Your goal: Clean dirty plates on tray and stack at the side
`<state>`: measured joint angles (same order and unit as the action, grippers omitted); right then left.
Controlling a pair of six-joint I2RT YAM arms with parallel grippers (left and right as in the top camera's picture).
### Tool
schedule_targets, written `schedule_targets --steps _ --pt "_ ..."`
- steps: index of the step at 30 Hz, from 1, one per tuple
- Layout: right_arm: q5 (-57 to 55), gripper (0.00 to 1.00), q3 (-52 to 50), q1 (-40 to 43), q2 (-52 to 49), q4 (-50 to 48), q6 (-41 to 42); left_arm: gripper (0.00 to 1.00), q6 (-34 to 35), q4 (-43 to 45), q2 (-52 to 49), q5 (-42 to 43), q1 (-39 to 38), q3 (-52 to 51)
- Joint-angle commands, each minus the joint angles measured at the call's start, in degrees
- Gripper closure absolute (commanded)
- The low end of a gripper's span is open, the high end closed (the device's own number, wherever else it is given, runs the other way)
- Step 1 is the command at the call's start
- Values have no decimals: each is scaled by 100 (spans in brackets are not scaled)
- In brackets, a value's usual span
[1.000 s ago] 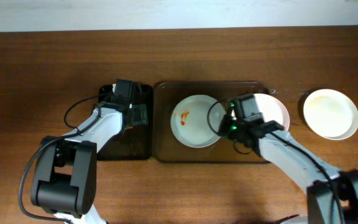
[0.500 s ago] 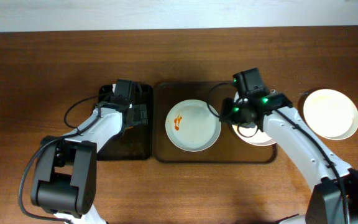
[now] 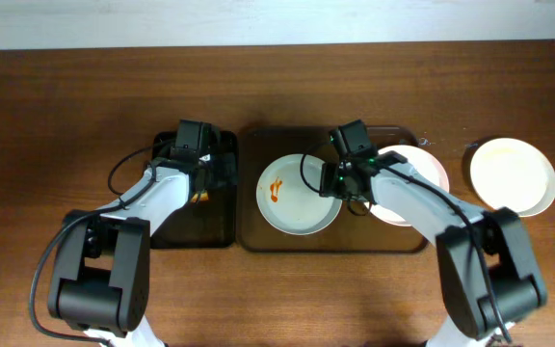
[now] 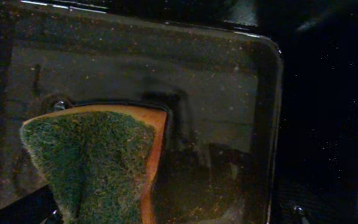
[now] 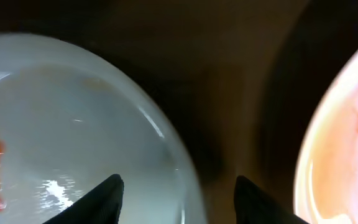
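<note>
A white plate [image 3: 300, 196] with an orange smear [image 3: 276, 189] lies on the brown tray [image 3: 258, 236]. A second, pinkish plate [image 3: 412, 188] sits at the tray's right. My right gripper [image 3: 332, 183] is open at the white plate's right rim; in the right wrist view its gripper [image 5: 179, 202] straddles the white plate's [image 5: 61, 124] rim, with the pinkish plate [image 5: 344, 143] to the right. My left gripper [image 3: 215, 172] hangs open over the black tray [image 3: 186, 236]. Below it lies a green and orange sponge [image 4: 92, 155], untouched.
A clean white plate [image 3: 513, 176] rests on the wooden table [image 3: 66, 106] right of the brown tray. The black tray's raised rim [image 4: 272, 124] shows in the left wrist view. Bare wood surrounds both trays.
My right gripper has opened and swung left to the stained plate's right rim. The stained plate has shifted a little left and turned. The left arm has barely moved.
</note>
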<state>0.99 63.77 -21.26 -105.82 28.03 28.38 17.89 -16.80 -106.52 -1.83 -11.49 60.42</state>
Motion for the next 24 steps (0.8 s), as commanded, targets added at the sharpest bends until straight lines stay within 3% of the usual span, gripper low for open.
schedule_targets --steps 1,3,5,6,7,8,9,10,13,14,15,16,17,18,19,20,24 --pt "-170 59 -4 -11 -144 9 -76 0 94 13 -85 208 -11 -17" --pt "-170 81 -20 -11 -149 118 -76 0 94 63 -83 205 -11 -17" --pt "-170 91 -20 -11 -149 166 -74 4 94 424 -83 203 -11 -17" --pt "-168 91 -20 -11 -149 160 -74 32 94 673 -83 201 -11 -17" --pt "-168 83 -20 -11 -149 170 -74 43 94 761 -83 179 -7 -17" --pt "-168 75 -20 -11 -149 175 -74 43 96 778 -83 48 -7 -17" --pt "-168 75 -20 -11 -149 175 -74 14 94 776 -83 33 -7 -17" --pt "-168 74 -20 -11 -149 175 -74 4 92 776 -83 28 -7 -17" --pt "-168 71 -20 -11 -149 175 -74 8 92 426 -122 -404 -7 -20" --pt "-168 70 -20 -11 -149 173 -74 21 94 234 -138 -400 -7 -28" --pt "-170 69 -20 -11 -149 170 -74 42 92 50 -138 -402 -7 -33" --pt "-168 69 -20 -11 -149 170 -74 53 92 -81 -138 -400 -7 -33" --pt "-168 69 -20 -11 -149 173 -74 75 92 -260 -138 -400 -7 -33" --pt "-168 69 -20 -11 -149 175 -74 77 92 -343 -136 -400 -7 -33" --pt "-168 69 -20 -11 -149 190 -74 31 76 -295 -136 -420 2 -24" --pt "-168 69 -20 -11 -149 197 -74 14 -50 -122 -136 -426 15 -15" --pt "-168 68 -20 -11 -149 197 -74 3 -144 636 -138 -511 26 -11"
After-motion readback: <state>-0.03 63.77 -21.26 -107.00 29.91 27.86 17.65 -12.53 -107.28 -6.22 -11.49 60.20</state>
